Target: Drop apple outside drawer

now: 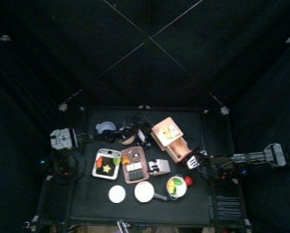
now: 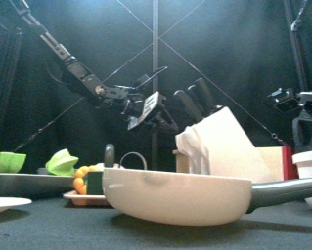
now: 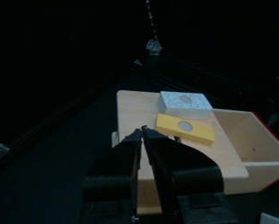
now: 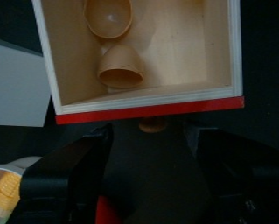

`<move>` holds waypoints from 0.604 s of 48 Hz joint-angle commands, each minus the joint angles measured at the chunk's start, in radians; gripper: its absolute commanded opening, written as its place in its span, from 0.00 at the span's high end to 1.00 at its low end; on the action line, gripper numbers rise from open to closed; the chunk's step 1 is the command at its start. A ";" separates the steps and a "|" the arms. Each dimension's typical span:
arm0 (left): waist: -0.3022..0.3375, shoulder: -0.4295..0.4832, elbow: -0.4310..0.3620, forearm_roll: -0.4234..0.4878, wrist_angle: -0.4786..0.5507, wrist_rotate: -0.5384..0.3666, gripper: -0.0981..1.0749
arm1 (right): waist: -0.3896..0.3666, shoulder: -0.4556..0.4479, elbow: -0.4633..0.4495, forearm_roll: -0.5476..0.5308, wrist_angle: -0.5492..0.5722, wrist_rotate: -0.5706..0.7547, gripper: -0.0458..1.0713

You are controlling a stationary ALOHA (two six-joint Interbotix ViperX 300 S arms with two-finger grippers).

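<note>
The drawer point(image 1: 172, 134) is a tan box with a pinkish-orange side at the table's middle, and it stands pulled open. My left gripper point(image 1: 145, 130) hangs just left of it; in the left wrist view my left gripper point(image 3: 142, 144) faces the drawer's top point(image 3: 139, 107), where a yellow block point(image 3: 186, 128) and a pale block point(image 3: 184, 102) lie. My right gripper point(image 4: 151, 166) is open in front of the drawer's red edge point(image 4: 148, 111), with the drawer's knob between its fingers. Inside the drawer lie hollow tan egg-shell-like halves point(image 4: 121, 66). A tiny red apple point(image 1: 188, 181) lies on the table towards the front.
A white pot of yellow and green food point(image 1: 175, 186) sits beside the apple. Two food trays point(image 1: 107, 162) lie left of centre, with a white plate point(image 1: 116, 194) at the front. A large white pan point(image 2: 171, 195) stands close to the front edge.
</note>
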 commanded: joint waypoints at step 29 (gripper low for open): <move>-0.005 0.109 -0.216 -0.006 0.242 -0.002 0.45 | -0.032 0.031 -0.003 -0.006 -0.029 0.005 0.28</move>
